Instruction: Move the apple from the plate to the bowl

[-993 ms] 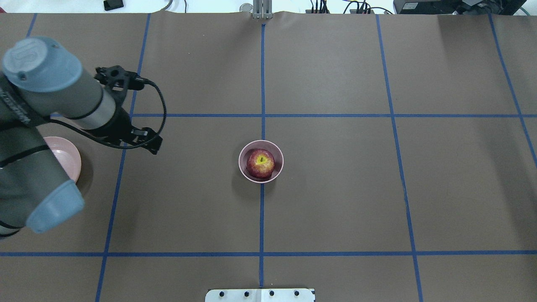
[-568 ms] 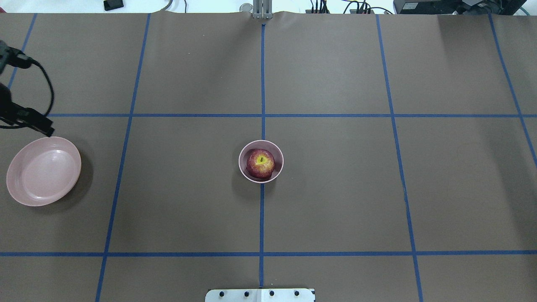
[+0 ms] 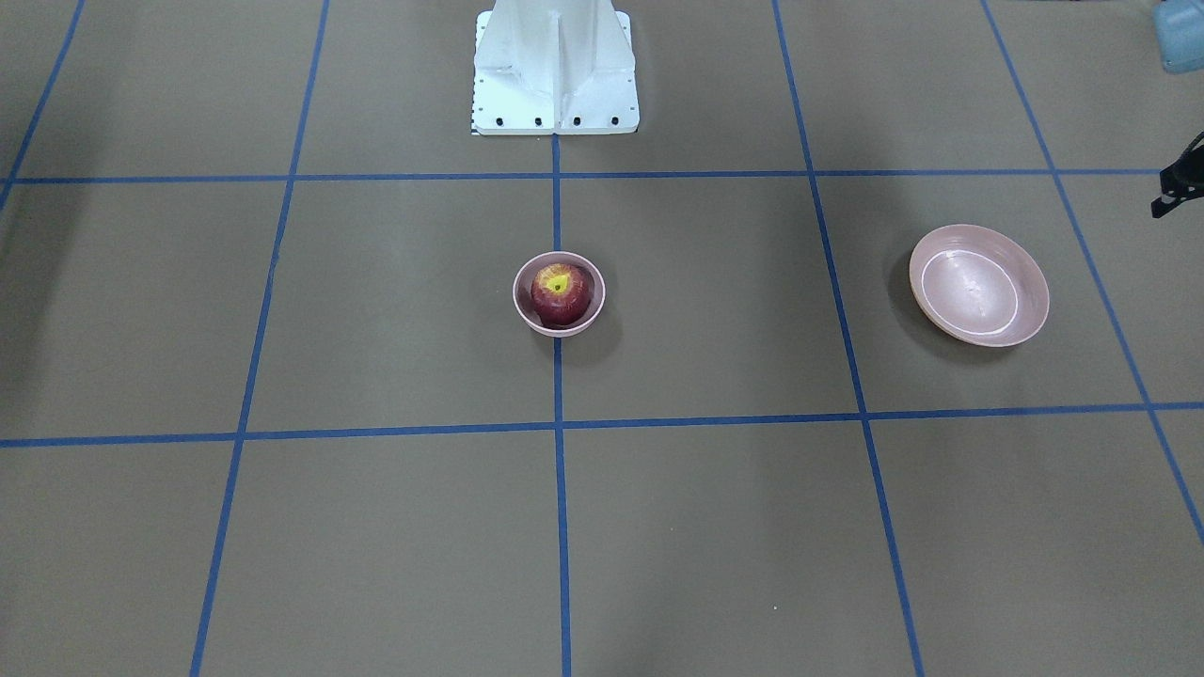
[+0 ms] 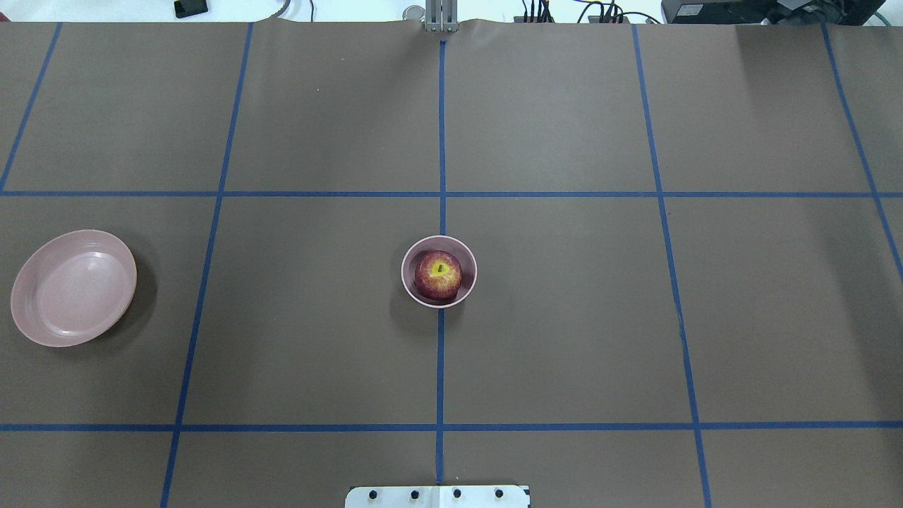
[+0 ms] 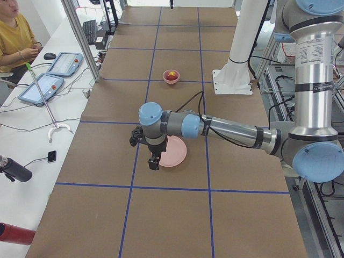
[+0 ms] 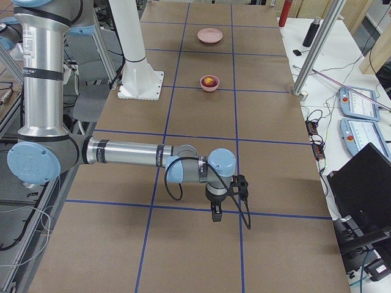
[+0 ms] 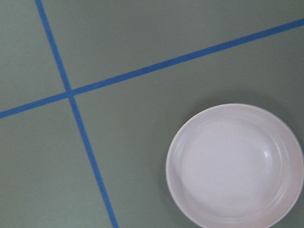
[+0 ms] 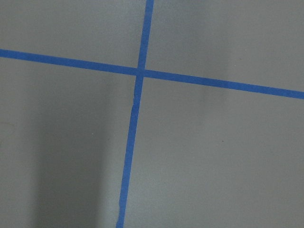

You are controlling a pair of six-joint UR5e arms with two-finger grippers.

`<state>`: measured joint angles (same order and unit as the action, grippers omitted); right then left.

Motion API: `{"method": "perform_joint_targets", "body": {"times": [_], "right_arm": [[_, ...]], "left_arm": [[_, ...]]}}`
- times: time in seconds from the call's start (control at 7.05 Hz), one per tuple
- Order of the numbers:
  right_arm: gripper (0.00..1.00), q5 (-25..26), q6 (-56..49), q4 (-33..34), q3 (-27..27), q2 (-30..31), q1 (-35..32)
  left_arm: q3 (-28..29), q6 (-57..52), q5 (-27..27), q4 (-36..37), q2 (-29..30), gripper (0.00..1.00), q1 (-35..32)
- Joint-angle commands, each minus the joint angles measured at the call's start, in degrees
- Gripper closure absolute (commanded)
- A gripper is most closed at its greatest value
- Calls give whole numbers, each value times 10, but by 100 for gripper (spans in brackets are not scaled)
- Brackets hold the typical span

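A brown surface (image 4: 564, 339) marked into large squares by blue tape lines (image 4: 441, 141) was seen from above. Near its middle, on the central tape line, stood the small deep pink bowl (image 4: 405, 271). The dark red apple (image 4: 438, 274) sat inside the bowl, its yellow-green stem patch facing up, and it nearly filled the bowl. The wide shallow pink plate (image 4: 73, 288) lay well apart from the bowl, towards the robot's left end of the surface, with nothing on it.

In the view from the left end, the left arm (image 5: 231, 131) reached out high over the surface. Its tool (image 5: 153, 165) pointed down just beside the plate's rim, on the side away from the robot, and held nothing visible. Whether its jaws were wide or narrow could not be told. The left wrist camera looked straight down on the bare plate and a crossing of tape lines.

In the view from the right end, the right arm (image 6: 128, 152) stretched over the surface far from the bowl. Its tool (image 6: 215, 217) also pointed down above a tape line, and its jaw state could not be told either.
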<state>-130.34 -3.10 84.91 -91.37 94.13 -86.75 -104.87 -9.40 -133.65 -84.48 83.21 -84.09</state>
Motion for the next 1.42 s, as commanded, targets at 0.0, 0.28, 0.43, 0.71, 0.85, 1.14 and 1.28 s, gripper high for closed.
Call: {"method": "perform_joint_targets", "body": {"times": [0.0,0.28,0.43,0.71,0.85,1.14,1.28], "right_arm": [[0,-1,-1,0,2,1,0],[0,-1,-1,0,2,1,0],[0,-1,-1,0,3,1,0],[0,-1,-1,0,3,1,0],[0,-1,-1,0,3,1,0],[0,-2,-1,0,3,3,0],[0,-2,-1,0,3,2,0]], "left_arm": [[25,-100,-5,1,-44,2,-67],[82,-107,-4,-1,4,2,-99],[80,-106,-4,-2,11,2,-98],[84,-24,-6,-10,23,2,-98],[71,-25,-6,-10,22,2,-98],[65,-26,-16,-32,23,2,-98],[68,-25,-15,-41,21,2,-98]]}}
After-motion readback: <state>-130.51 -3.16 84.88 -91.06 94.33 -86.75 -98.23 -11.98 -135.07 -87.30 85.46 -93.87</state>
